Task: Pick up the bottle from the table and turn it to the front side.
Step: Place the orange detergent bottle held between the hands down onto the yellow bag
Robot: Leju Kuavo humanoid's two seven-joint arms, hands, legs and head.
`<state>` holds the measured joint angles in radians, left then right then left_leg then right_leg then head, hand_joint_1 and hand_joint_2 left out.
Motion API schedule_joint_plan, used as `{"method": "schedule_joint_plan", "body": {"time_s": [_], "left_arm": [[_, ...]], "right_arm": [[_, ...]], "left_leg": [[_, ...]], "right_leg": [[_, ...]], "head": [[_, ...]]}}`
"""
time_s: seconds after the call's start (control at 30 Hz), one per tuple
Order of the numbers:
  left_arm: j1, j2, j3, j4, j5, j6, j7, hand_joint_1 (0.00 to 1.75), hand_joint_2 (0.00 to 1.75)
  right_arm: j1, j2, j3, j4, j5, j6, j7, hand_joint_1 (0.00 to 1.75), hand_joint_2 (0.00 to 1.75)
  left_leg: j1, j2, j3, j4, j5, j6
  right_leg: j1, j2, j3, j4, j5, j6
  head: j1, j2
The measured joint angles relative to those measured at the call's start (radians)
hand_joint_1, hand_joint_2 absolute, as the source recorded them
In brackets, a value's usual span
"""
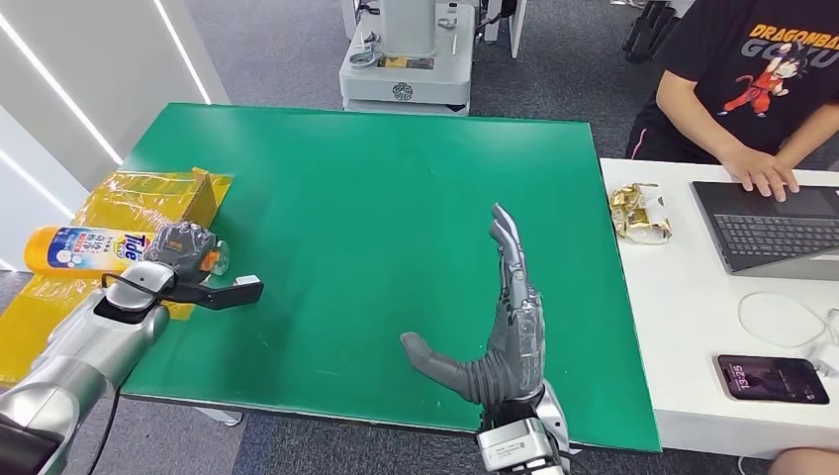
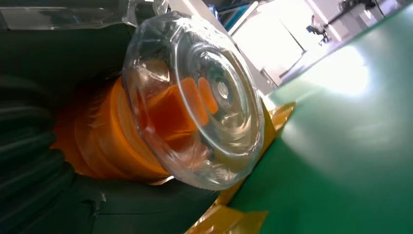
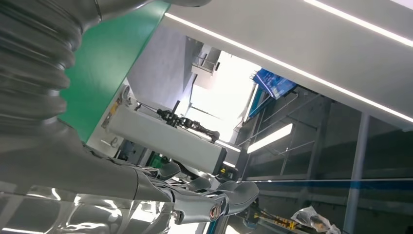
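Observation:
A yellow-orange Tide bottle (image 1: 84, 247) is held on its side above a yellow taped sheet (image 1: 148, 193) at the left edge of the green table (image 1: 396, 178). My left hand (image 1: 183, 252) grips the bottle at its neck, just behind the cap. In the left wrist view the clear cap (image 2: 195, 97) over the orange neck sits very close, with my dark fingers (image 2: 34, 165) wrapped around it. My right hand (image 1: 505, 327) stands upright over the table's front part, fingers straight and apart, holding nothing. Its fingers (image 3: 195, 200) show in the right wrist view.
A white table (image 1: 673, 327) adjoins on the right, with a laptop (image 1: 772, 223), a foil snack wrapper (image 1: 640, 213), a phone (image 1: 772, 379) and a white cable (image 1: 787, 317). A person (image 1: 752, 89) sits there typing. A white machine base (image 1: 406, 69) stands beyond the far edge.

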<state>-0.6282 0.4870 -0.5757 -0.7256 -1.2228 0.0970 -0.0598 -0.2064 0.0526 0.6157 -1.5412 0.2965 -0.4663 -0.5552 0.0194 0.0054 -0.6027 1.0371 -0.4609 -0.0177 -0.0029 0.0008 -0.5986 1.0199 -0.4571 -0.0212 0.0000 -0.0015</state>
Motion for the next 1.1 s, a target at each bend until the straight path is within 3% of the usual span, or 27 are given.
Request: {"method": "schedule_joint_plan", "body": {"time_s": [0.3,0.63,0.7,0.83,1.1], "left_arm": [[0.014,-0.009,0.002,0.022,0.036,-0.072,-0.098,1.75,1.75],[0.016,-0.022,0.005,0.055,0.066,-0.055,-0.117,1.72,1.75],[0.017,-0.022,0.007,0.065,0.072,-0.054,-0.115,1.59,1.75],[0.021,-0.022,0.015,0.079,0.082,-0.048,-0.106,0.01,1.75],[0.023,-0.023,0.032,0.099,0.086,-0.019,-0.088,0.0,1.75]], "right_arm": [[-0.035,0.0,0.0,0.021,-0.025,0.013,-0.007,0.0,1.75],[-0.074,0.0,0.016,0.063,-0.06,0.008,-0.018,0.0,1.75],[-0.079,0.0,0.02,0.071,-0.064,0.007,-0.02,0.0,1.75],[-0.086,0.0,0.025,0.08,-0.066,0.005,-0.021,0.0,1.75],[-0.091,0.008,0.027,0.096,-0.066,0.005,-0.022,0.0,1.75]], "left_leg": [[0.0,0.0,0.0,0.0,0.0,0.0],[0.0,0.0,0.0,0.0,0.0,0.0],[0.0,0.0,0.0,0.0,0.0,0.0],[0.0,0.0,0.0,0.0,0.0,0.0],[0.0,0.0,0.002,0.0,0.0,0.0]], "right_leg": [[0.0,0.0,0.0,0.0,0.0,0.0],[0.0,0.0,0.0,0.0,0.0,0.0],[0.0,0.0,0.0,0.0,0.0,0.0],[0.0,0.0,0.0,0.0,0.0,0.0],[0.0,0.0,0.001,0.0,0.0,0.0]], "head": [[0.0,0.0],[0.0,0.0],[0.0,0.0],[0.0,0.0],[0.0,0.0]]}}
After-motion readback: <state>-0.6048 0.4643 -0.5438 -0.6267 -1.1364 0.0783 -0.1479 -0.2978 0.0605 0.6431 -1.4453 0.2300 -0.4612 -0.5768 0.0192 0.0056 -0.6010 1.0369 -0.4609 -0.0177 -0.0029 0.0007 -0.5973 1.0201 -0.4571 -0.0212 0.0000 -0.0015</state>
